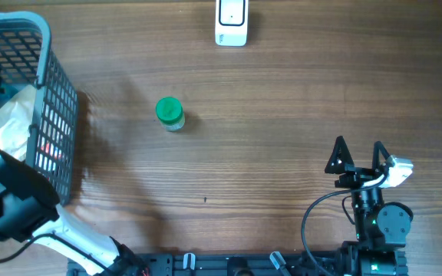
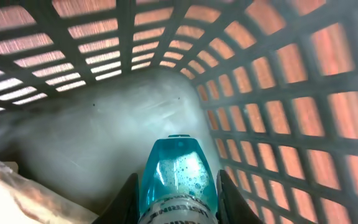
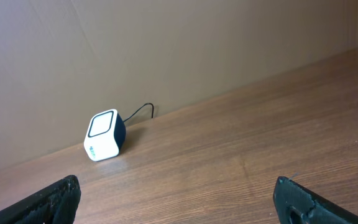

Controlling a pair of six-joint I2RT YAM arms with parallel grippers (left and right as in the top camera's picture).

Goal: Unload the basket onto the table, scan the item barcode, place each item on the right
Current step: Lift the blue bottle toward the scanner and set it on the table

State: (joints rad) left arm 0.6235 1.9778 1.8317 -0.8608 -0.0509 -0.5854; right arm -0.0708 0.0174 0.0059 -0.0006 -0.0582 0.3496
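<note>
— What do we have, biggest first?

— We see the wooden table (image 1: pixel 282 92) across the whole overhead view. At its left edge stands the grey mesh basket (image 1: pixel 61 115), with something pale and crumpled (image 1: pixel 8 121) inside it.

— And our arms?

— Our left arm (image 1: pixel 14 195) reaches into the basket from the near side, so from above we cannot see its claw. Our right arm sits at the near right corner of the table, well apart from everything else.

— The claws, then?

— From the wrist, we see the left claw (image 2: pixel 178 177) pinching a bottle, one finger (image 2: pixel 131 196) pressed against each side. The right claw (image 1: pixel 358 146) is spread wide over bare wood with nothing between its tips.

— Where is the scanner?

— We find the scanner (image 1: pixel 231 21) at the far edge of the table, a white block with a dark face and a cable behind it. It is far from the basket.

— Smaller things?

— A jar (image 1: pixel 169 112) with a green lid stands upright on the table, between the basket and the middle.

— And the item itself?

— The bottle (image 2: pixel 180 155) is clear blue with bubbles inside and a label near the fingers. It is inside the basket, near the mesh wall.
</note>
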